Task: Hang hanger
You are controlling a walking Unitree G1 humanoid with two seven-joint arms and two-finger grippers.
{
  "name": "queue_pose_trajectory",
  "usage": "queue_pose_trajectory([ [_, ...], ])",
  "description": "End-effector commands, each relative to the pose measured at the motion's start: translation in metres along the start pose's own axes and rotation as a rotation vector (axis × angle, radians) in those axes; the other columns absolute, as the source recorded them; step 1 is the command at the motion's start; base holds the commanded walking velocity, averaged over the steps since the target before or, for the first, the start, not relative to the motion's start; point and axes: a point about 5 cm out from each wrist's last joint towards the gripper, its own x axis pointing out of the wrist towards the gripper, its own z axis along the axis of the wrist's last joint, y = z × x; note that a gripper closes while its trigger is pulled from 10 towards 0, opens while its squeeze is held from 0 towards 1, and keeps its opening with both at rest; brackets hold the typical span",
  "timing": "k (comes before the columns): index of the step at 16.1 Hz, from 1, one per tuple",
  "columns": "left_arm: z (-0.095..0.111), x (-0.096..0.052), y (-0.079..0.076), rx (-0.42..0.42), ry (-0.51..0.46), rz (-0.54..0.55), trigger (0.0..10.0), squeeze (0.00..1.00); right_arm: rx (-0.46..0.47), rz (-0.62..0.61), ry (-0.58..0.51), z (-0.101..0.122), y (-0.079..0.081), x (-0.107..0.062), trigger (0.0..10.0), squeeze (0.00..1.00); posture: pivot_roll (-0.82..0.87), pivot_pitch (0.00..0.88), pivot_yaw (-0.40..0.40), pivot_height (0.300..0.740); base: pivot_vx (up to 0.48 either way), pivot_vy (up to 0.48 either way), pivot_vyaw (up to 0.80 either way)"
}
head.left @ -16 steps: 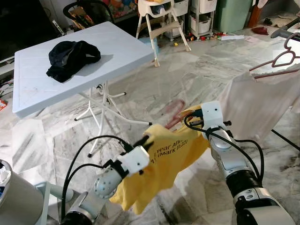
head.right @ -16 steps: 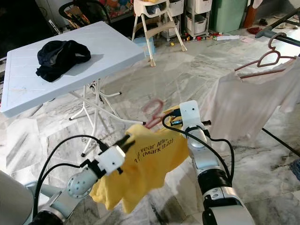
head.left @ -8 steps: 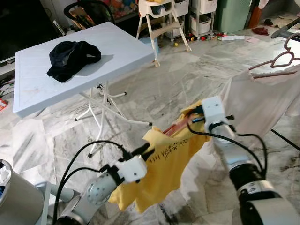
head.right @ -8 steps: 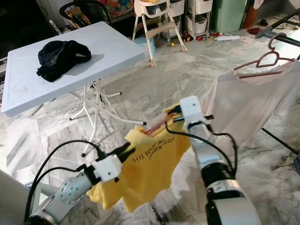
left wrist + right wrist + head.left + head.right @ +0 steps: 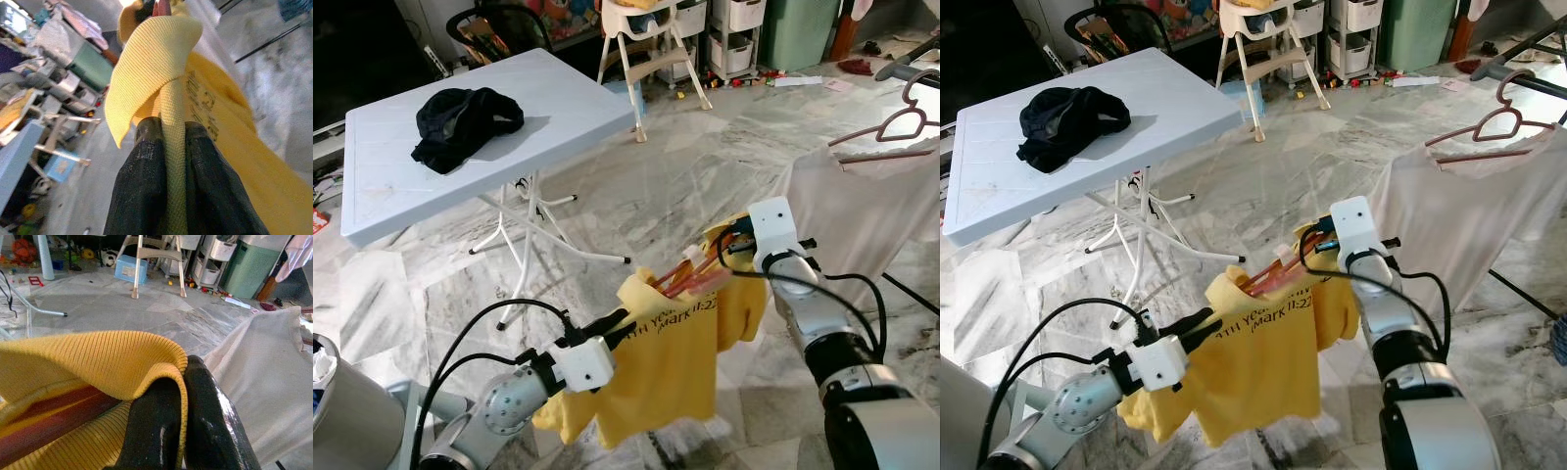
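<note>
A yellow T-shirt (image 5: 671, 352) with dark lettering hangs stretched between both grippers above the marble floor. My left gripper (image 5: 625, 320) is shut on one side of its neckline, the ribbed cloth pinched between its fingers (image 5: 142, 191). My right gripper (image 5: 734, 242) is shut on the other side of the collar (image 5: 122, 360). A reddish-pink hanger (image 5: 690, 277) lies slanted inside the neck opening, between the two grippers. At the far right a white shirt (image 5: 857, 211) hangs on a pink hanger (image 5: 891, 132) from a dark rail (image 5: 911, 64).
A white folding table (image 5: 460, 152) with a black garment (image 5: 462, 119) on it stands at the back left. A high chair (image 5: 651, 49), drawers and a green bin stand farther back. A grey round object (image 5: 347, 411) sits at the lower left.
The right gripper moved right, stretching the collar wider. The shirt now hangs flatter, and the reddish hanger shows more plainly in the neck opening.
</note>
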Motion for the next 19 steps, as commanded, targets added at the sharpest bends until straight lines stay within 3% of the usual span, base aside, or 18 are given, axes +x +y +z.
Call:
queue_pose_trajectory([
  [1,0.002,-0.016,-0.005,0.009,-0.035,-0.081,0.0,0.00,-0.001,-0.095,-0.052,0.020,-0.030,0.006,0.0,0.00,-0.09,0.043,0.135,0.740,0.000,0.000,0.00],
  [3,0.006,-0.022,-0.004,-0.026,-0.049,-0.122,0.0,0.00,-0.008,-0.100,-0.040,0.019,-0.034,0.006,0.0,0.00,-0.08,0.044,0.132,0.740,0.000,0.000,0.00],
  [5,0.003,-0.027,0.003,0.003,-0.023,-0.130,0.0,0.00,-0.035,-0.102,-0.035,0.019,-0.037,0.007,0.0,0.00,-0.08,0.044,0.132,0.740,0.000,0.000,0.00],
  [8,-0.007,-0.024,0.020,-0.130,0.051,0.065,0.0,0.00,0.003,-0.038,-0.084,0.020,-0.022,0.005,0.0,0.00,-0.08,0.046,0.132,0.740,0.000,0.000,0.00],
  [10,-0.006,-0.018,0.030,-0.163,0.058,0.151,0.0,0.00,0.022,-0.015,-0.103,0.015,-0.017,0.000,0.0,0.00,-0.08,0.047,0.132,0.740,0.000,0.000,0.00],
  [12,-0.006,-0.015,0.036,-0.179,0.063,0.198,0.0,0.00,0.029,0.000,-0.101,0.009,-0.016,-0.004,0.0,0.00,-0.08,0.047,0.133,0.740,0.000,0.000,0.00],
  [14,-0.010,-0.014,0.045,-0.201,0.081,0.225,0.0,0.00,0.038,-0.028,-0.082,0.001,-0.027,-0.008,0.0,0.00,-0.09,0.048,0.139,0.740,0.000,0.000,0.00],
  [16,-0.006,-0.011,0.041,-0.218,0.061,0.131,0.0,0.00,0.038,-0.051,-0.073,0.001,-0.034,-0.008,0.0,0.00,-0.10,0.047,0.144,0.740,0.000,0.000,0.00],
  [19,0.008,-0.006,0.021,-0.297,0.009,-0.075,0.0,0.00,0.045,-0.069,-0.080,0.012,-0.035,-0.002,0.0,0.00,-0.10,0.043,0.150,0.740,0.000,0.000,0.00],
])
